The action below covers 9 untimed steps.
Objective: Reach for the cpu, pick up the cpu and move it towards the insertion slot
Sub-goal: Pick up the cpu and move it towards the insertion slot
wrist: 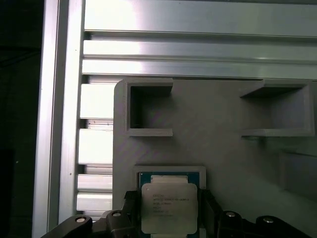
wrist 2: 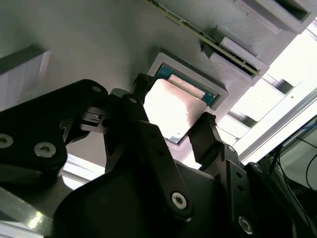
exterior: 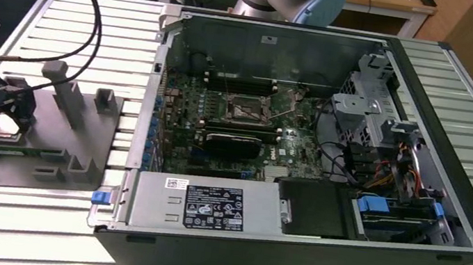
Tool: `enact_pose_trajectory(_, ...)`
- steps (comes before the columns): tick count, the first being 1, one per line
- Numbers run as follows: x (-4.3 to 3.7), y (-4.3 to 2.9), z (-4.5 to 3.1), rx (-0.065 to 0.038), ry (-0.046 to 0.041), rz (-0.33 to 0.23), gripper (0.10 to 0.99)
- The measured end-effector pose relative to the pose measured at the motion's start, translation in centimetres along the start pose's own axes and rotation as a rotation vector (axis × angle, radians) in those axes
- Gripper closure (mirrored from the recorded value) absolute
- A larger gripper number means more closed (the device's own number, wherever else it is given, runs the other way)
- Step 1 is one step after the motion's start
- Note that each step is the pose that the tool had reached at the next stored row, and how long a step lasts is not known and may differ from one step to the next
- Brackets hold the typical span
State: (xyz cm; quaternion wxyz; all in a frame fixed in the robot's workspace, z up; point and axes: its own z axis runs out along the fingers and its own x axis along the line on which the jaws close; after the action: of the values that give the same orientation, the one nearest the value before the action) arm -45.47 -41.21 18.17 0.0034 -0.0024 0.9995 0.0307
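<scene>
One light, stiff but fragile flat square silvery-topped cpu chip (wrist: 168, 208) sits in a recess of the grey plastic fixture tray (wrist: 223, 144). The black gripper (wrist 2: 173, 105) straddles it. I'd take it by its opposite green edges. Can't tell if it's clamped.

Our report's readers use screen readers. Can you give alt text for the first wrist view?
A silvery-topped cpu lies in a square recess of a grey fixture tray, with the black gripper on both sides of it. Beyond the tray is a slatted metal table.
</scene>
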Motion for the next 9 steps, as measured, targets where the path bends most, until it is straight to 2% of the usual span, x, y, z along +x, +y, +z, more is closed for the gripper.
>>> enact_pose_trajectory(6, 0.01, 0.00, 0.00, 0.000, 0.0000, 0.000, 0.463)
enact_pose_trajectory(7, 0.02, 0.00, 0.00, 0.000, 0.0001, 0.000, 0.478)
enact_pose_trajectory(8, 0.02, 0.00, 0.00, 0.000, 0.0000, 0.000, 0.541)
enact_pose_trajectory(9, 0.02, 0.00, 0.00, 0.000, 0.0000, 0.000, 0.541)
